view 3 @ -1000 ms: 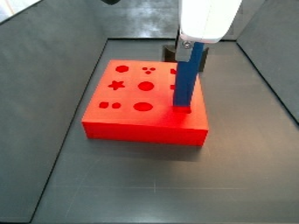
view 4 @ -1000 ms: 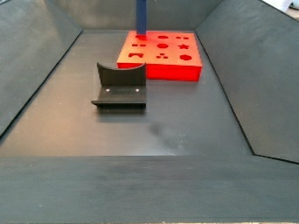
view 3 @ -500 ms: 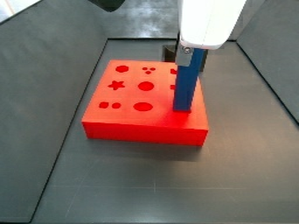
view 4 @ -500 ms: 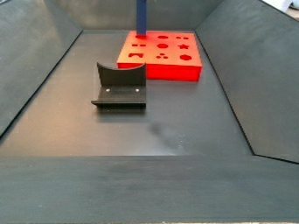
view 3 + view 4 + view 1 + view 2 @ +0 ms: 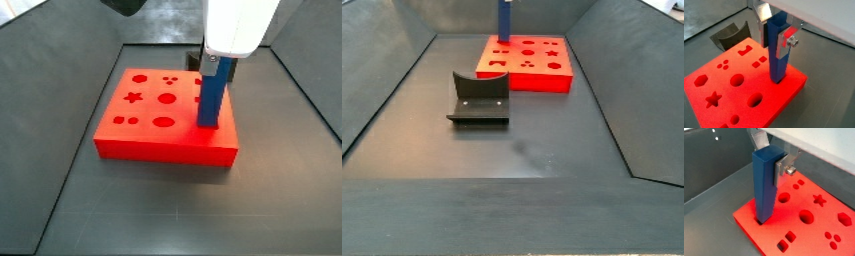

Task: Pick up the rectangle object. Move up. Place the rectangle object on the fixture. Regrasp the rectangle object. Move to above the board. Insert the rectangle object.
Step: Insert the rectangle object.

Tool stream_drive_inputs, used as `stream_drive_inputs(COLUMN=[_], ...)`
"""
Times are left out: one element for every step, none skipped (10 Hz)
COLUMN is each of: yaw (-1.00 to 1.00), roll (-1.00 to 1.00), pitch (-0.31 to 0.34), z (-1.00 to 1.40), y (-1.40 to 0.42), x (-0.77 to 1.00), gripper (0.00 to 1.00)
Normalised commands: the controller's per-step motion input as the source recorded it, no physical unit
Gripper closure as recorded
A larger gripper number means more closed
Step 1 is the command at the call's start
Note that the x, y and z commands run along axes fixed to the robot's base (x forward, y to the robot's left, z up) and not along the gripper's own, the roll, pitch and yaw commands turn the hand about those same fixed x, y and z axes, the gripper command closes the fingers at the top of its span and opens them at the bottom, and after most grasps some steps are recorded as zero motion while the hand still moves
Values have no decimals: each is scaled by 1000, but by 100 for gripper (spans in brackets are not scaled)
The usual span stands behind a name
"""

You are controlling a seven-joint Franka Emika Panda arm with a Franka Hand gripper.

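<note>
The rectangle object is a slim blue bar standing upright, and my gripper is shut on its upper part. In both wrist views the silver fingers clamp the bar from two sides. Its lower end meets the top of the red board close to one edge, and the bar hides part of the hole under it. The dark fixture stands on the floor apart from the board. Only the bar's lower part shows in that side view.
Sloping grey walls enclose the dark floor. The board's top has star, round, square and oval holes. A dark shape hangs at the upper edge of a side view.
The gripper has come down slightly with the bar still in it. Board and fixture have not moved.
</note>
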Motion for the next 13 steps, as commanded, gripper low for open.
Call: stream_drive_inputs(yaw=[0,0,0,0,0,0,0,0,0,0,0,0,0], roll=[0,0,0,0,0,0,0,0,13,29,7,0,0], pitch=[1,16,29,20,30,20,17,16,26,39,9,0,0], z=[-74,-37,-23,-14,0,0,-31,-74,-114,-131,-71,-46,-40], y=[29,9,0,0,0,0,0,-6,-46,-97,-77,-57,-17], x=[0,109,146,129,177,154,86,46,6,0,0,-6,0], gripper=[100,100,100,100,100,100,100,100,100,100,100,100,100])
